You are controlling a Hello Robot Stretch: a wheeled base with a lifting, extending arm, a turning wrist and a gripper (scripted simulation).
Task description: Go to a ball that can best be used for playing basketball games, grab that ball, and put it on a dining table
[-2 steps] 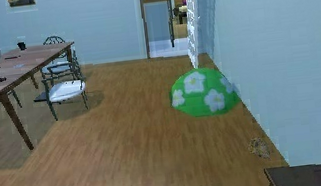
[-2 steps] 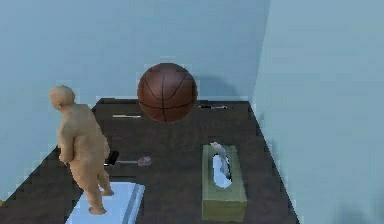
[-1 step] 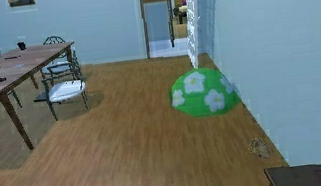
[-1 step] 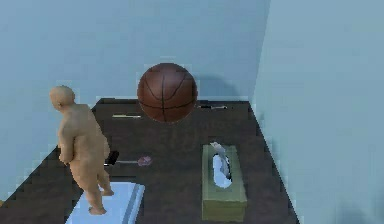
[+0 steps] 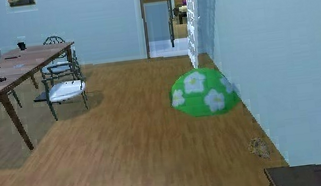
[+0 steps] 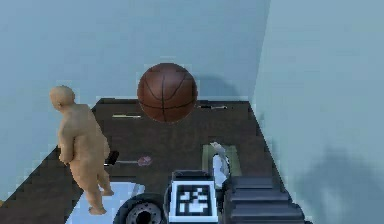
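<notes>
Forward view: the dining table (image 5: pixel 10 70) stands at the left, with small items on its top and chairs (image 5: pixel 64 89) drawn up along the side nearest the middle of the room. To the right of the table, across bare wooden floor, a green dome patterned with white flowers (image 5: pixel 204 91) sits close to the pale wall. Beyond the table's far end there is a doorway (image 5: pixel 157 21).

Arm side view: the basketball (image 6: pixel 167 92) is up and to the right of a tan statue (image 6: pixel 82 145), near it but apart. It seems to float over a dark surface (image 6: pixel 235 125), though I cannot be sure it is clear of that surface. My pincer (image 6: pixel 150 208) sits below the basketball, to the right of the statue, next to a white marker square (image 6: pixel 192 200). I cannot tell whether its fingers are spread or pressed together, nor whether they carry anything.

The forward view gives me the goal and the route. The arm side view gives me the ball and the statue beside it.

I judge two risks. A turn toward the table could swing the ball or arm into the statue and topple it. A ball set down on the flat tabletop could roll off among the chairs.
</notes>
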